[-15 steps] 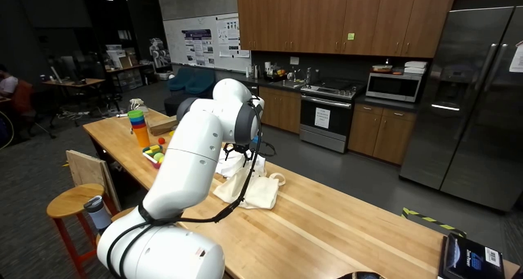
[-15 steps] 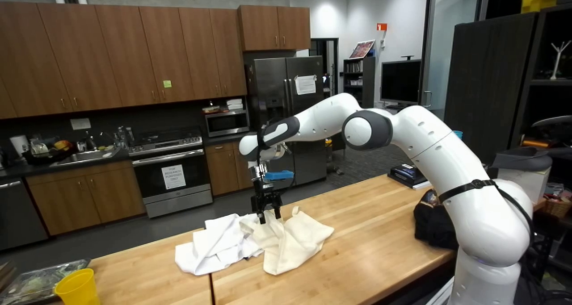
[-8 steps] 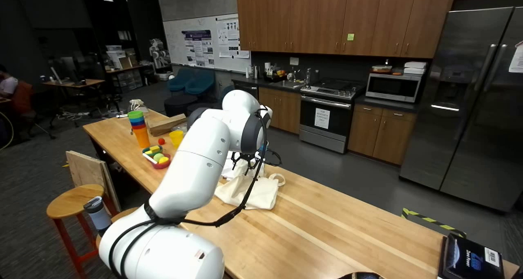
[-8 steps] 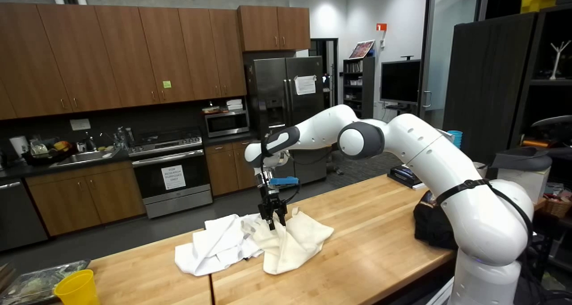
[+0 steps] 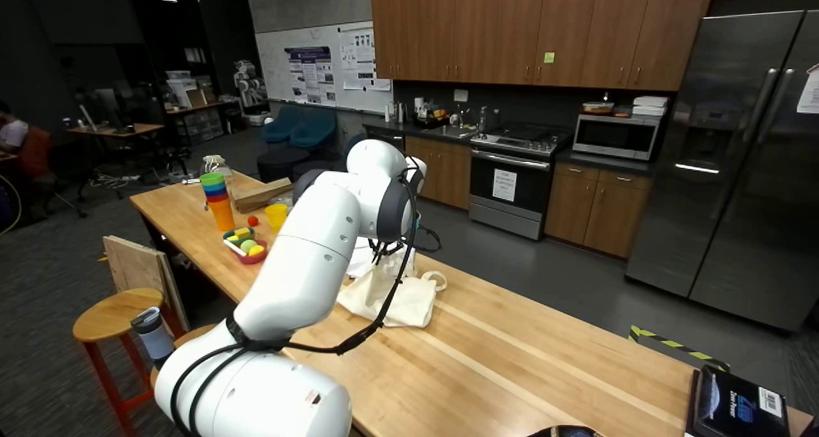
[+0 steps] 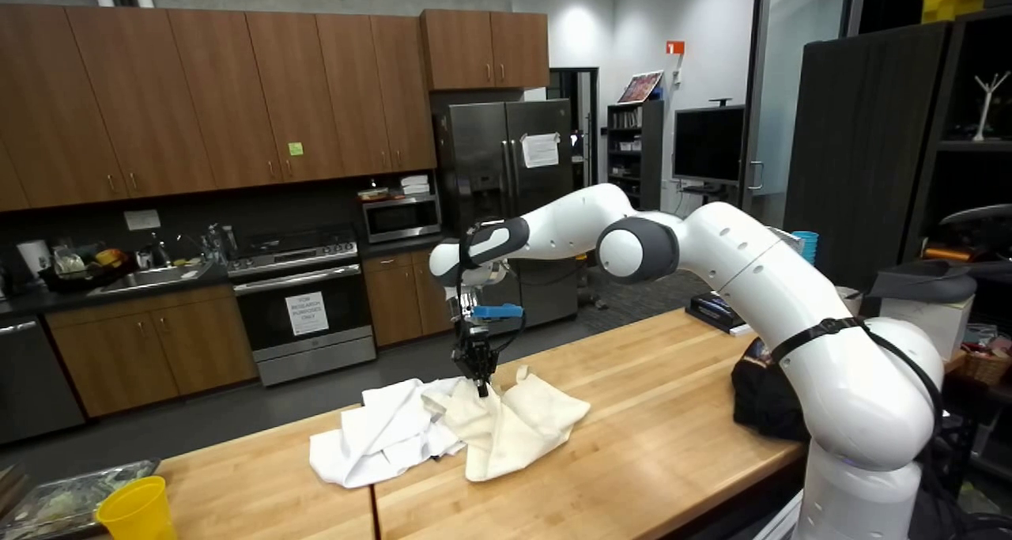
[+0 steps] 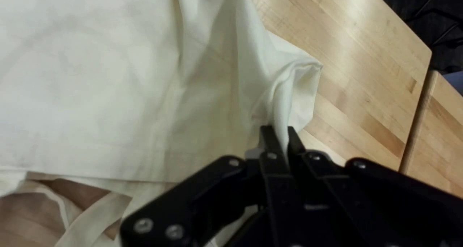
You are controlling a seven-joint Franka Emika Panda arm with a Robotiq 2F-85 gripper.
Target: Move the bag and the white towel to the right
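The cream cloth tote bag (image 6: 526,441) lies rumpled on the butcher-block table (image 6: 656,413), a loop handle (image 5: 436,279) curling out from its edge. The two-finger gripper (image 7: 280,132) is clamped on the tote, its fingers pinched together around a narrow fold of the cloth. Touching the tote, and left of it in an exterior view, is the bunched plain white towel (image 6: 379,437). Above the tote, the white robot arm (image 6: 727,239) extends over the tabletop. Well apart from the tote, beyond the towel, stand a yellow cup (image 5: 276,217), a red bowl (image 5: 253,260) and a stack of multicoloured cups (image 5: 221,208). On the tote's opposite side, at the table's end, lies a black box (image 5: 736,402).
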